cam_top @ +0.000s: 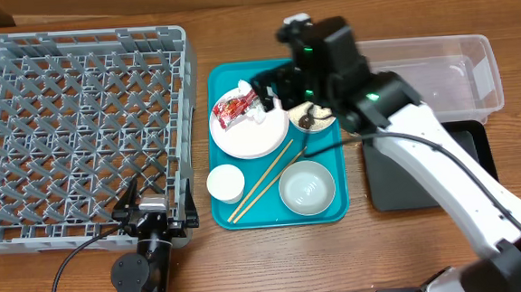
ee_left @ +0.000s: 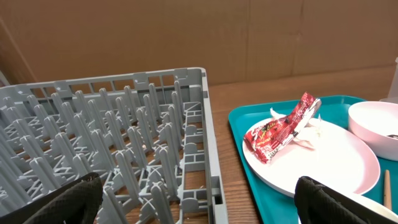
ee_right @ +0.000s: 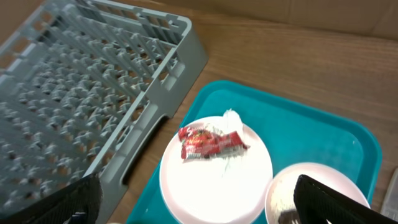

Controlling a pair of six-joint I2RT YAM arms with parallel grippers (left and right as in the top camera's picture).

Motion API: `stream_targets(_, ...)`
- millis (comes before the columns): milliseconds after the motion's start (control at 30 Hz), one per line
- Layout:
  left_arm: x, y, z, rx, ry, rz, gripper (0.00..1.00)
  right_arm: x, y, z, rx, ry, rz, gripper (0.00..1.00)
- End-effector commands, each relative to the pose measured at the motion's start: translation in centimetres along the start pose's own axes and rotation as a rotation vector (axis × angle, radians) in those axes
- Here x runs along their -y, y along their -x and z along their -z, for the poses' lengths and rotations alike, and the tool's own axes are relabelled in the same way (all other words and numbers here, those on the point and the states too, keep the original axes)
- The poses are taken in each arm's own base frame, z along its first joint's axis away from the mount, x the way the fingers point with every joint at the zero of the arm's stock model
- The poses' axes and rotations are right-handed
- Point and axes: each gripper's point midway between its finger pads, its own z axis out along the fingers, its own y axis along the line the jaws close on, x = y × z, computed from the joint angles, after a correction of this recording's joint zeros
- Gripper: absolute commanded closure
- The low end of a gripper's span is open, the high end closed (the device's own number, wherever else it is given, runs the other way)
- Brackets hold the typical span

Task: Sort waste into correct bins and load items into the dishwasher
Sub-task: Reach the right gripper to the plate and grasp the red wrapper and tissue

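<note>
Red snack wrapper (ee_right: 211, 143): lying just ahead of right gripper (cam_top: 272, 89), long axis spanning its jaws; left gripper (cam_top: 155, 202) sitting farther off, above the grey rack's near right corner; both gaping wide.

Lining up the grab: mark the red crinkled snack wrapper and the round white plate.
red crinkled snack wrapper (ee_right: 210, 143): right wrist view, wrapper's middle.
round white plate (ee_right: 212, 186): right wrist view, bare near surface.

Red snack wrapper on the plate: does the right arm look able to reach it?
Probably yes: the right pincer hangs open above the plate, and the wrapper lies uncovered on top, tissue beside it.
</note>
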Motion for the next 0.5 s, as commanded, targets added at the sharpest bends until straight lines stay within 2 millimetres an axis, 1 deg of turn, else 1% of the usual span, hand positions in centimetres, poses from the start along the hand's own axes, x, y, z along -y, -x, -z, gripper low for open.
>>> stream_targets(0, 0.0, 0.0, 0.0, 0.005, -0.004, 0.006, 0.0, 1.6, 0.9, -2.9, -0.007, -0.12, -0.01, 0.0)
stream_targets(133, 0.0, 0.0, 0.0, 0.005, -0.004, 0.006, 0.0, 1.8, -0.6, -6.4, -0.07, -0.127, -0.001, 0.0)
stream_targets(267, 0.0, 0.0, 0.0, 0.006, -0.004, 0.006, 0.0, 2.4, -2.4, -9.0, -0.12, -0.133, -0.004, 0.0)
stream_targets(300, 0.0, 0.0, 0.0, 0.005, -0.004, 0.006, 0.0, 2.1, -3.1, -10.2, -0.139, -0.102, -0.007, 0.0)
stream_targets(367, 0.0, 0.0, 0.0, 0.006, -0.004, 0.006, 0.0, 1.7, -3.9, -11.6, -0.158, -0.065, -0.012, 0.0)
stream_targets(467, 0.0, 0.0, 0.0, 0.005, -0.004, 0.006, 0.0, 2.2, -5.3, -13.5, -0.187, -0.07, -0.015, 0.0)
